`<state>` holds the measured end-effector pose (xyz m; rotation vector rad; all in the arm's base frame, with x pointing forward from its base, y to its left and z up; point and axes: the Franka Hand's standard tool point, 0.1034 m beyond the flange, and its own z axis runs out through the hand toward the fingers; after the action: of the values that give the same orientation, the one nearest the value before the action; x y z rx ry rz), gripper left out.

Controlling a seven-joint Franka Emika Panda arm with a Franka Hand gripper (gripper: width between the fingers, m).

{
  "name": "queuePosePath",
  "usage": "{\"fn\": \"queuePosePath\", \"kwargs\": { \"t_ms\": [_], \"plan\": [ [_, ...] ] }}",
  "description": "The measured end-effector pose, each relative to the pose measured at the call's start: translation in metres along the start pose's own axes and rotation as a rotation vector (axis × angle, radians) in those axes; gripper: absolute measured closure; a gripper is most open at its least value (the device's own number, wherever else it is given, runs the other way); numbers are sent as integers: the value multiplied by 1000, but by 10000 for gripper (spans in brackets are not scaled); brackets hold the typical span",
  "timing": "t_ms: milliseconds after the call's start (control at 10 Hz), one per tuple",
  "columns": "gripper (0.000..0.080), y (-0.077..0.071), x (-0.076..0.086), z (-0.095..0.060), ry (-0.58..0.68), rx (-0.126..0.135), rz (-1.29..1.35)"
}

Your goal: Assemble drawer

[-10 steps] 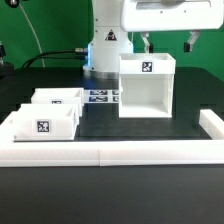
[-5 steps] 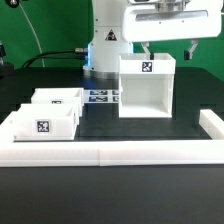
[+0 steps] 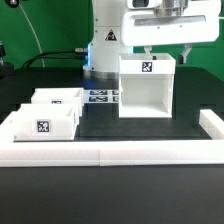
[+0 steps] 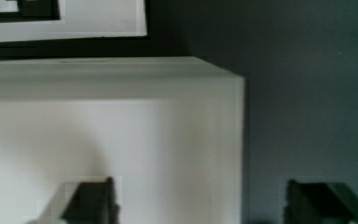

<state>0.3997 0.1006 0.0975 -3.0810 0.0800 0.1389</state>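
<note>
The drawer's tall white box shell (image 3: 147,92) stands right of the middle of the black table, with a square tag on its top edge. Two small open-topped trays sit at the exterior view's left, one behind (image 3: 58,97) and one in front (image 3: 44,122). My gripper (image 3: 167,50) hangs open just above the shell's top right corner, its fingers wide apart. In the wrist view the gripper (image 4: 208,204) straddles the shell's side wall (image 4: 114,120): one dark finger (image 4: 87,200) is over the white shell, the other (image 4: 327,200) over the dark table. It holds nothing.
The marker board (image 3: 101,97) lies flat behind the trays, left of the shell, and shows in the wrist view (image 4: 51,15) too. A low white border wall (image 3: 110,153) runs along the front and turns up at the right (image 3: 212,124). The robot base (image 3: 105,50) stands behind.
My gripper has come down toward the top of the box shell, still open. The shell and trays have not moved.
</note>
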Motion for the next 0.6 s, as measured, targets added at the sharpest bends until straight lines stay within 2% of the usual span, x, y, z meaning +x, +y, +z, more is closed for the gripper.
{"fn": "queuePosePath", "kwargs": {
  "t_ms": [100,200,300,400,600],
  "plan": [
    [451,0,0,0,0,0,0],
    [451,0,0,0,0,0,0],
    [634,0,0,0,0,0,0],
    [743,0,0,0,0,0,0],
    [763,0,0,0,1,0,0]
  ]
}}
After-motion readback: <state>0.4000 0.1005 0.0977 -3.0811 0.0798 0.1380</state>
